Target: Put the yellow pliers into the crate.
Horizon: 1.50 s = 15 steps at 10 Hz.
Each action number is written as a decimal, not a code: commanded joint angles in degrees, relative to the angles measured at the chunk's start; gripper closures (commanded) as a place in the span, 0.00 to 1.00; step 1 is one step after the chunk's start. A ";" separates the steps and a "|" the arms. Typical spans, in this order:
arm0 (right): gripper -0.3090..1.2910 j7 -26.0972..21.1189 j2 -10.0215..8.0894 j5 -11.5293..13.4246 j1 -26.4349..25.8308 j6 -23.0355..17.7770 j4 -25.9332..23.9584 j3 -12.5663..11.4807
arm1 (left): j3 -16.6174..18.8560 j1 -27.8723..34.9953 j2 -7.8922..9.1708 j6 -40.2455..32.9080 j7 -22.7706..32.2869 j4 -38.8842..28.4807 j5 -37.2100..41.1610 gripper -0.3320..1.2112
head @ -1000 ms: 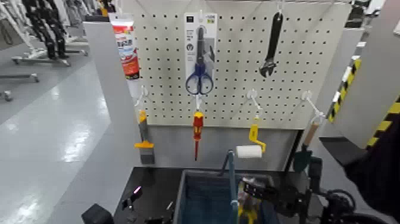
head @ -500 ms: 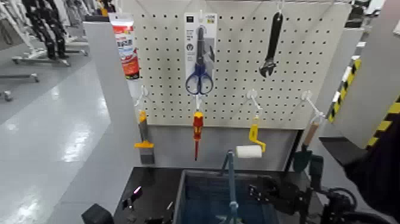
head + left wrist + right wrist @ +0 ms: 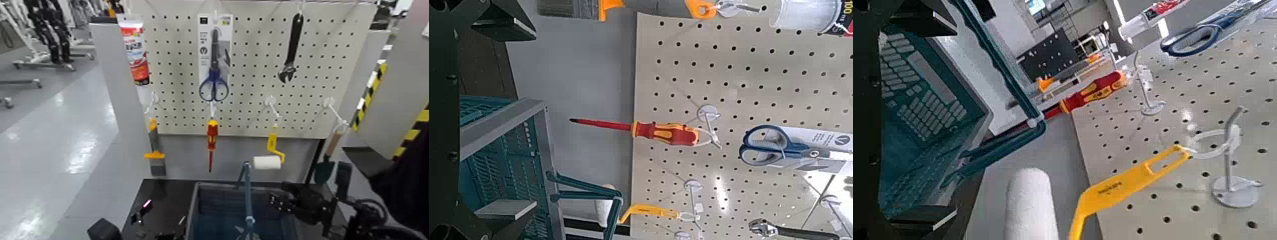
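Note:
The grey-blue crate (image 3: 210,214) stands at the front of the dark table, with its upright centre handle (image 3: 248,191). It also shows in the right wrist view (image 3: 923,110) and the left wrist view (image 3: 504,150). My right gripper (image 3: 282,203) hovers at the crate's right rim, open and empty, and its dark fingers (image 3: 915,14) frame the crate. The yellow pliers do not show clearly. A pale shape (image 3: 245,232) lies inside the crate by the handle's foot. My left gripper (image 3: 142,216) rests low, left of the crate, open.
A pegboard behind the crate holds blue scissors (image 3: 214,60), a black wrench (image 3: 292,48), a red screwdriver (image 3: 211,137), a yellow-handled paint roller (image 3: 270,155), a yellow-and-grey scraper (image 3: 154,152) and a trowel (image 3: 328,159). A yellow-and-black striped post (image 3: 415,127) stands to the right.
One second ago the right gripper held the yellow pliers over the crate's right half. The pliers have left it, and the gripper has drawn back to the right.

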 commanded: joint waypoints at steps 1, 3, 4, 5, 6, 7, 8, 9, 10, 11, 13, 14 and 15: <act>0.22 -11.56 1.86 5.30 6.39 -4.10 -10.22 -0.46 | 0.09 0.09 0.09 0.00 -0.07 0.00 0.00 0.29; 0.23 -20.00 4.93 2.66 12.89 -12.10 -12.60 -0.11 | 0.26 0.18 0.09 0.00 -0.07 0.00 0.00 0.29; 0.23 -22.99 5.99 2.75 15.88 -15.08 -13.65 0.06 | 0.26 0.18 0.09 0.00 -0.16 0.00 0.00 0.29; 0.23 -24.57 6.60 3.19 18.87 -17.63 -14.71 -0.11 | 0.35 0.27 0.09 0.00 -0.25 -0.09 0.00 0.29; 0.23 -28.62 6.87 4.07 22.74 -21.50 -16.55 0.06 | 0.35 0.35 0.18 0.00 -0.25 -0.09 0.00 0.29; 0.23 -35.30 6.69 5.83 26.60 -25.63 -19.01 1.29 | 0.44 0.53 0.18 0.00 -0.25 -0.18 0.00 0.29; 0.23 -41.10 6.78 8.46 29.94 -30.20 -20.42 2.79 | 0.53 0.62 0.09 0.00 -0.25 -0.27 0.00 0.29; 0.23 -45.75 6.78 9.96 33.02 -33.28 -21.12 4.02 | 0.53 0.71 0.09 0.00 -0.25 -0.27 0.00 0.29; 0.24 -49.71 6.60 10.22 35.92 -36.53 -21.47 5.25 | 0.62 0.88 0.09 0.00 -0.25 -0.35 0.00 0.29; 0.24 -52.87 6.16 10.92 38.73 -37.50 -22.70 6.74 | 0.88 1.06 0.09 0.00 -0.25 -0.44 0.00 0.29; 0.25 -54.89 5.63 11.28 40.05 -40.31 -21.91 7.62 | 0.97 1.23 -0.09 0.00 -0.25 -0.44 0.00 0.29; 0.26 -54.28 5.81 11.28 39.96 -39.96 -21.91 7.62 | 0.88 1.14 0.00 0.00 -0.25 -0.53 0.00 0.29; 0.26 -54.10 5.72 11.28 39.88 -39.52 -22.00 7.53 | 0.88 1.23 0.00 0.00 -0.25 -0.53 0.09 0.29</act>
